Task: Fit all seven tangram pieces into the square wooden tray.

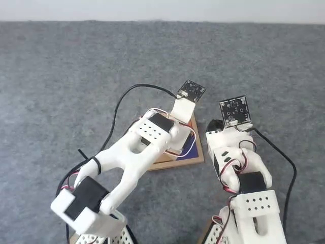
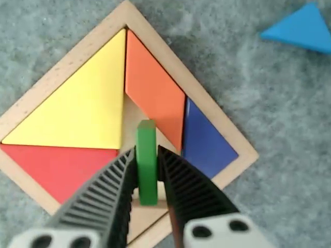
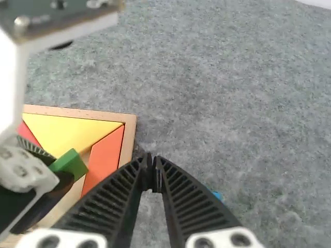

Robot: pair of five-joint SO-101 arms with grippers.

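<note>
The square wooden tray (image 2: 170,67) lies on the grey carpet (image 1: 61,76) near the middle of the high view, largely covered there by the left arm, which comes in from the lower left. Five pieces lie flat in it: a large yellow triangle (image 2: 88,108), a red triangle (image 2: 57,168) touching one of the yellow one's short edges, an orange parallelogram (image 2: 155,88) along the yellow one's other side, a dark blue triangle (image 2: 204,139) beside the orange, and a plain wood-coloured piece in the corner between the red and the dark blue. The left gripper (image 2: 146,152) is clamped on the green piece (image 2: 147,134), which stands on edge over the bare wood between those five pieces. A light blue triangle (image 2: 300,28) rests on the carpet, well apart from the tray. The right gripper (image 3: 152,165) is clenched with nothing between its fingers, over the carpet just beside the tray's rim.
</note>
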